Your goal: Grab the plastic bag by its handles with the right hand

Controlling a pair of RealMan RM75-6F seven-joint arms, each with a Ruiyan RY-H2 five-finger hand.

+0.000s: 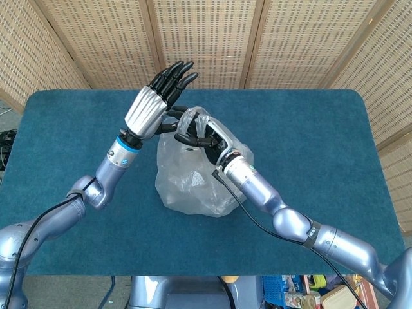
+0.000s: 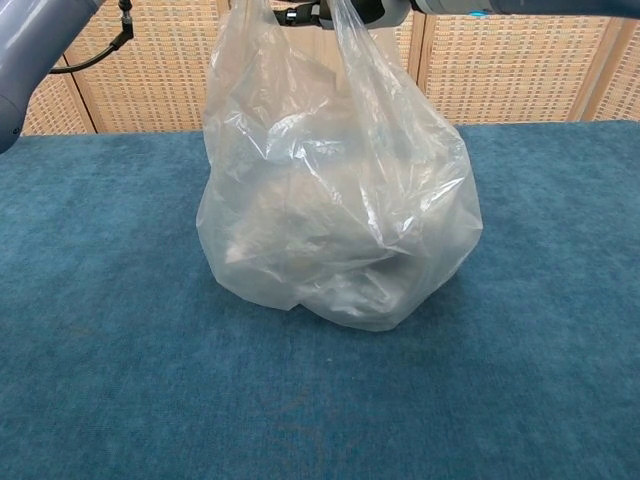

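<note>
Crinkled translucent plastic bag (image 1: 193,177), bulging and rounded, sitting mid blue carpeted tabletop (image 1: 309,129), its handles (image 1: 196,123) gathered upward, right hand (image 1: 205,136) with dark fingers curled around them, left hand (image 1: 154,103) raised just beside, fingers straight and slightly apart, holding nothing

A table (image 1: 309,122) covered in deep blue-teal carpet-like fabric, with rounded corners, is seen from above. Behind it, folding screens (image 1: 212,38) of pale woven cane set in light wooden frames are stood side by side. A grey floor (image 1: 9,116) is glimpsed at the left edge. The scene is evenly and softly lit.
</note>
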